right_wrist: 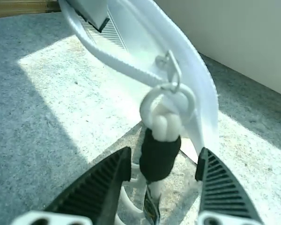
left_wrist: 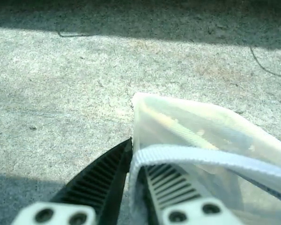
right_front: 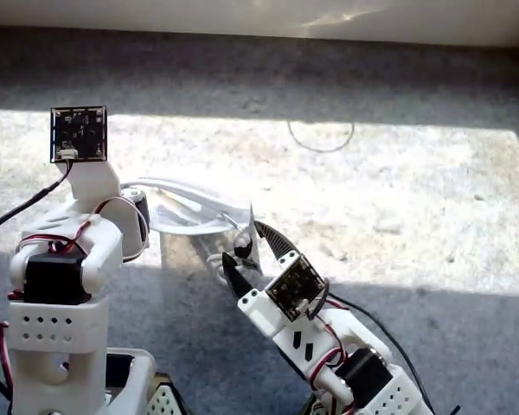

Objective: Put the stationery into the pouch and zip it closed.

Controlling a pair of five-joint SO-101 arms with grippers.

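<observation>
On the left wrist feed, I read the left gripper (left_wrist: 132, 154) as clenched on the edge of the pouch (left_wrist: 201, 126), its two black jaws pressed against the white zip tape (left_wrist: 187, 157) from either side. The pouch wall is translucent. Through it I can make out one long pale yellow shape (left_wrist: 178, 129), but I cannot tell what it is or what else lies inside. I also cannot tell whether the underside of the pouch rests on the table (left_wrist: 61, 84). On the right wrist feed, the right gripper (right_wrist: 165, 154) is released. Its jaws stand apart with the zipper pull (right_wrist: 159, 150) between them, a black sleeve hung by a white knotted cord from a metal ring, and a gap shows on each side of the sleeve. The far end of the pull is cut off at the frame edge. I cannot tell how far the zip is run. From the high camera, the pouch lies between the two arms, where sunlight meets shadow, and the left arm's own body covers its jaws. A thin loop of wire (right_front: 320, 138) lies on the table, well apart from the arms.
</observation>
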